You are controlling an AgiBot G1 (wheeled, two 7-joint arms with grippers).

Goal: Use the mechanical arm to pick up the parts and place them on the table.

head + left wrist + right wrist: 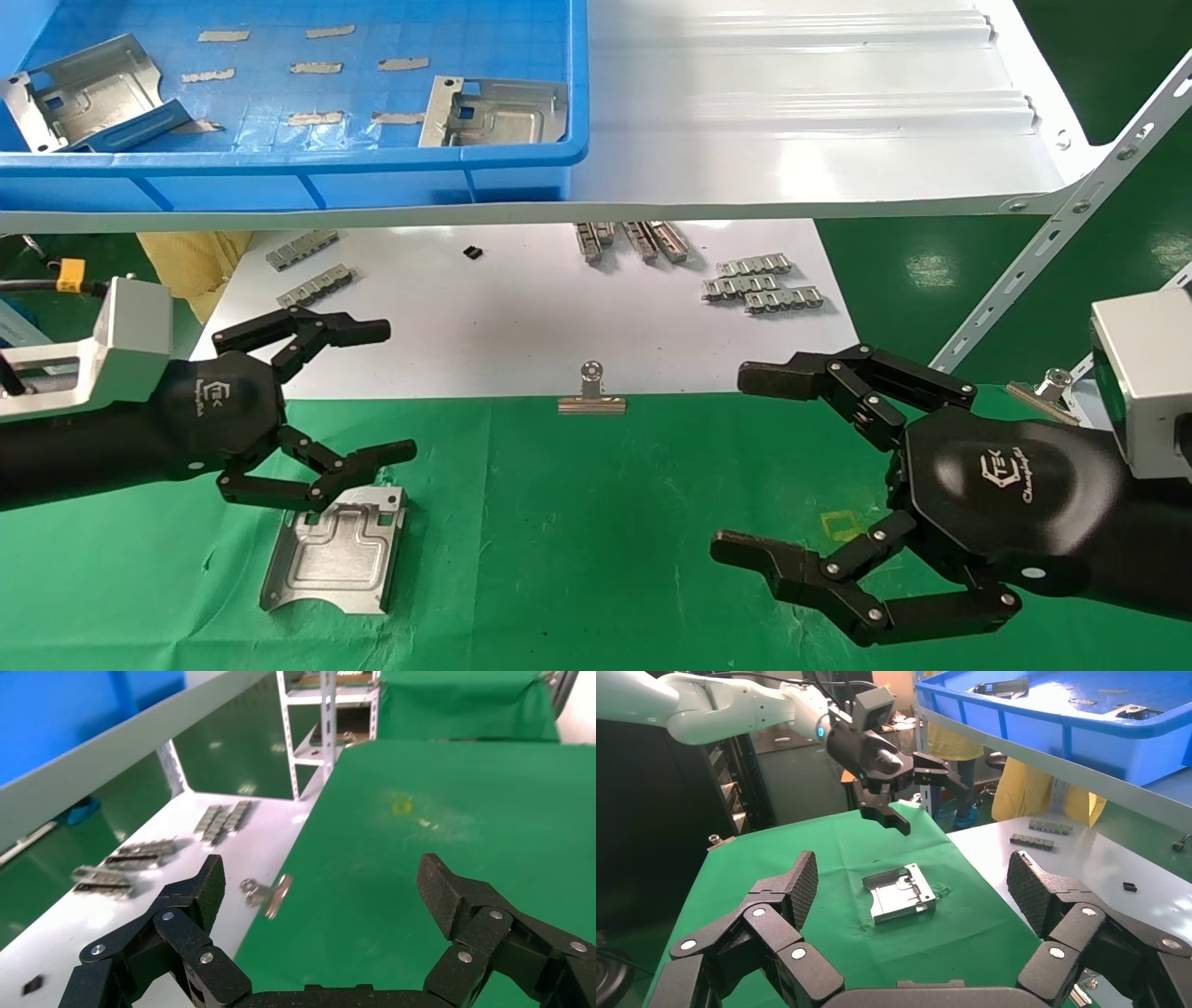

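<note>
A matt stamped-metal part is laid on wrinkled green cloth covering the bench (glossy blue plastic bin above).

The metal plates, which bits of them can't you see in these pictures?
- Plate on the green table: head view, the left gripper covers its top edge.
- Left plate in the blue bin: head view, its corner is cut off by the picture edge.
- Right plate in the bin: head view, the bin wall hides its lower edge.
</note>
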